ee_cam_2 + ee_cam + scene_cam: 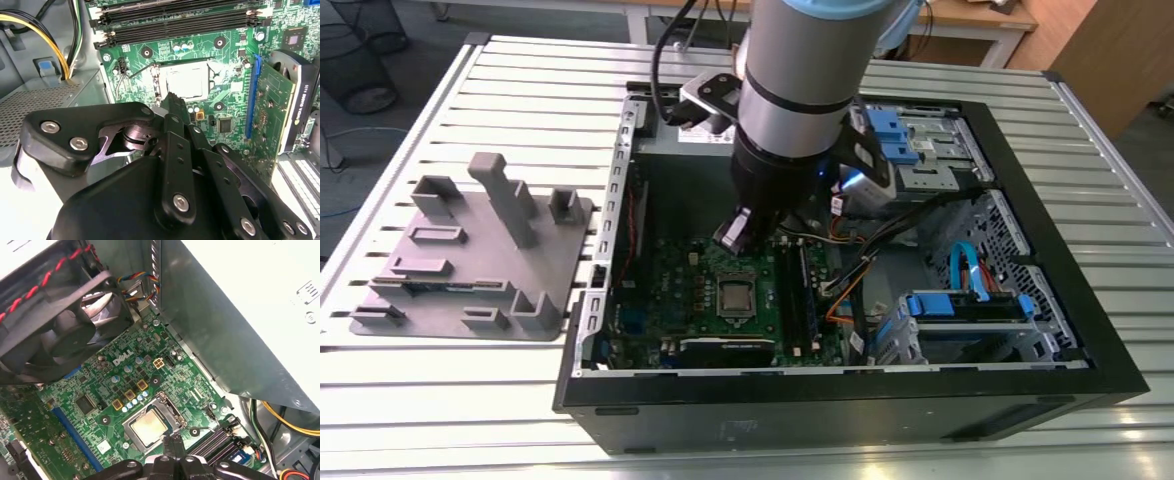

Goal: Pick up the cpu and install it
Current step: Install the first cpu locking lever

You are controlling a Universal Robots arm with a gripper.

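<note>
Progress looks well advanced: the cpu point(148, 426) lies flat and square inside the socket frame point(165, 407) on the green motherboard point(720, 262), its pale metal top facing up in both wrist views. In the exterior view the same chip point(736, 296) sits near the middle of the board, inside the open computer case point(1067, 262) on the slatted tabletop point(520, 70).

The gripper point(174, 103) hangs just above the board, its black fingertips close beside one edge of the socket. In the second wrist view the tips appear drawn together into a single narrow point with nothing between them, so I judge it pressed together and carrying nothing. Whether the tips touch the frame or board cannot be told.

The grey plastic tray point(467, 262) stands on the tabletop at the exterior view's left, well apart from the case, and no chip is seen on it.

Judging from this, picking and placing are done. The frame around the chip appears closed, with the plate lying flat around the metal top, but clamping may remain, as the latch state is hard to read.
</note>
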